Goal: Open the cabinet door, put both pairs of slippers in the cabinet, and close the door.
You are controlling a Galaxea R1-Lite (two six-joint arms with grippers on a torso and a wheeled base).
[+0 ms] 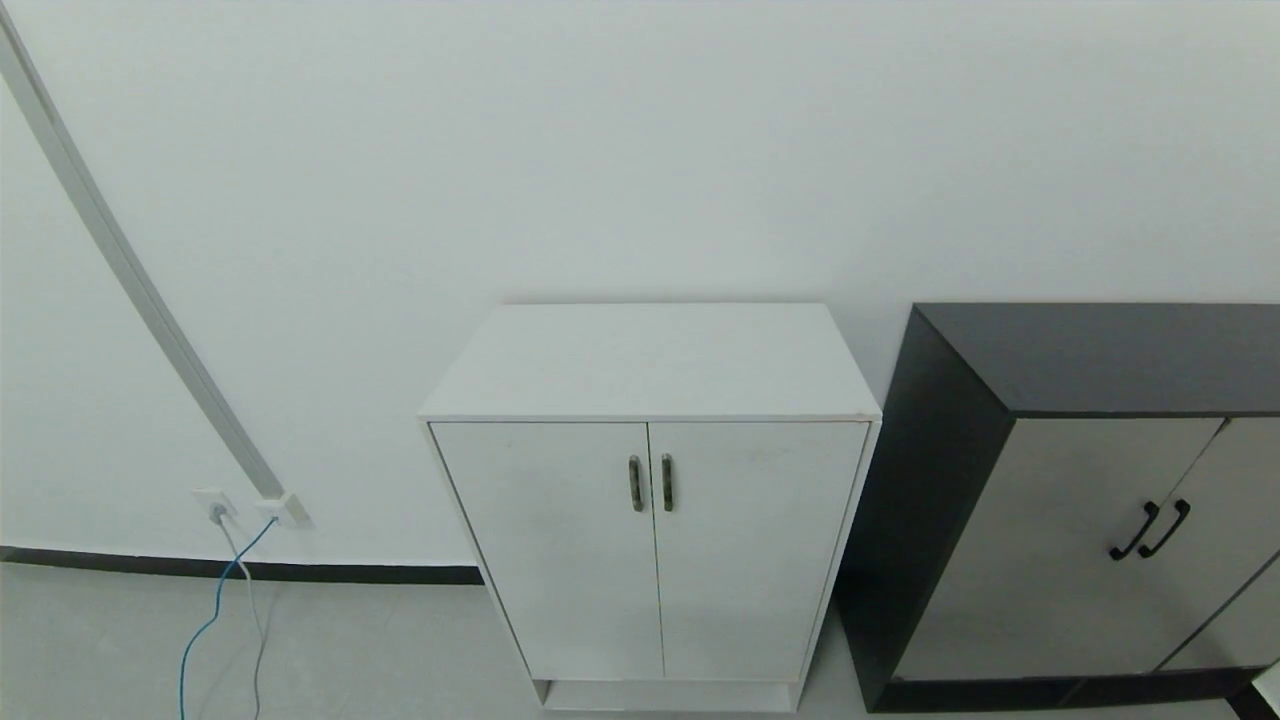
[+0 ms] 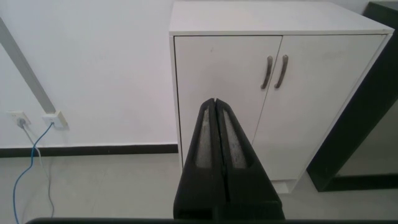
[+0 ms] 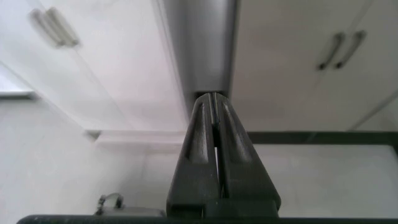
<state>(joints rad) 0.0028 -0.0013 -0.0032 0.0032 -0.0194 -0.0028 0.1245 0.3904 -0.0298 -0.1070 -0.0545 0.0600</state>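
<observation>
While both arms hang short of the furniture, I have the cabinet (image 1: 650,500) straight ahead of the left gripper (image 2: 215,102), well beyond its tips. It stands on the floor (image 1: 350,650) with its back to the wall (image 1: 640,150) and its front turned toward me.

Its long axis is upright: a tall white box with a flat top and a shallow recess at the foot. Both doors (image 1: 560,550) are closed and meet at a thin vertical seam down the middle. Two slim, dull metal handles (image 1: 635,483) run upright, side by side, one on each side of that seam in the upper half of the doors. The white fronts are plain, with a few faint smudges.

I see the left gripper's fingers pressed together at the tips, with nothing between them. The right gripper (image 3: 214,96) is likewise closed on nothing. It points at the dark side panel of the black cabinet (image 1: 1090,360), so the white one lies ahead and to its left. That black cabinet stands just beside the white one and has pale doors with curved black pulls (image 1: 1150,530).

Off to the left gripper's left, low on the wall, a socket (image 1: 213,503) has a blue cable (image 1: 215,610) trailing down to the floor. A grey conduit (image 1: 130,270) runs slantwise above it.
</observation>
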